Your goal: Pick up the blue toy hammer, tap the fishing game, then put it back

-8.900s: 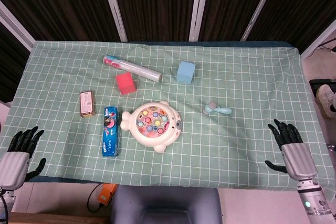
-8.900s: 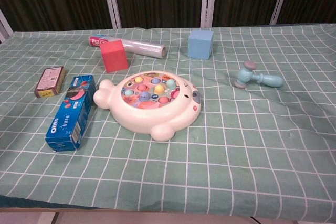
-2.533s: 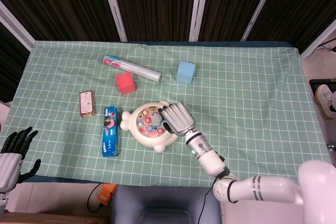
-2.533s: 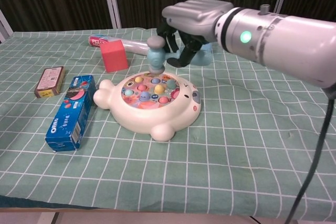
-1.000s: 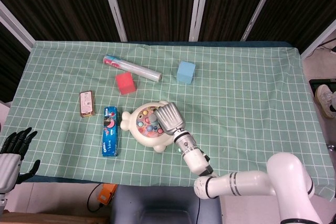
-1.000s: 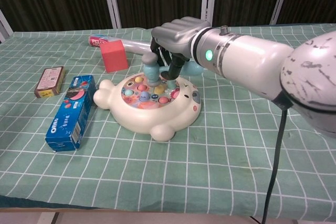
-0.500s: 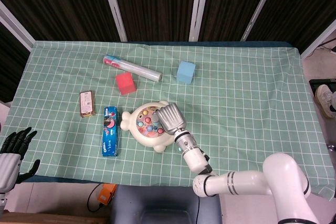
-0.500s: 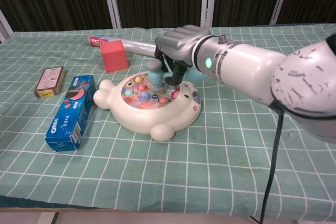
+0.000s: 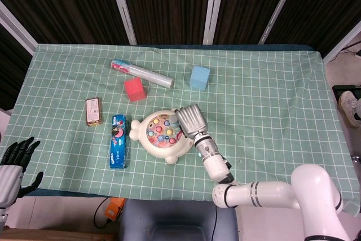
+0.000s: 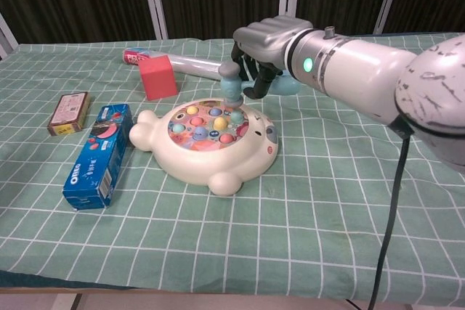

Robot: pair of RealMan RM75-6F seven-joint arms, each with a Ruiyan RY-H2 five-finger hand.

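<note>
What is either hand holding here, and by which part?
The right hand grips the blue plastic toy hammer by its handle, head pointing down. The left hand holds nothing.

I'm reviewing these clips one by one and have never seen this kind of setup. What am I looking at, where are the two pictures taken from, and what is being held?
This is a two-armed robot with human-like hands at a table under a green checked cloth. One picture looks down from its head, the other looks forward from its chest. The right hand holds a blue toy hammer over the fishing game, a white fish-shaped toy with coloured pegs. The left hand rests open at the table's near corner. Also on the cloth: a red block, a blue block, a foil roll, an Oreo box and a small brown box.
</note>
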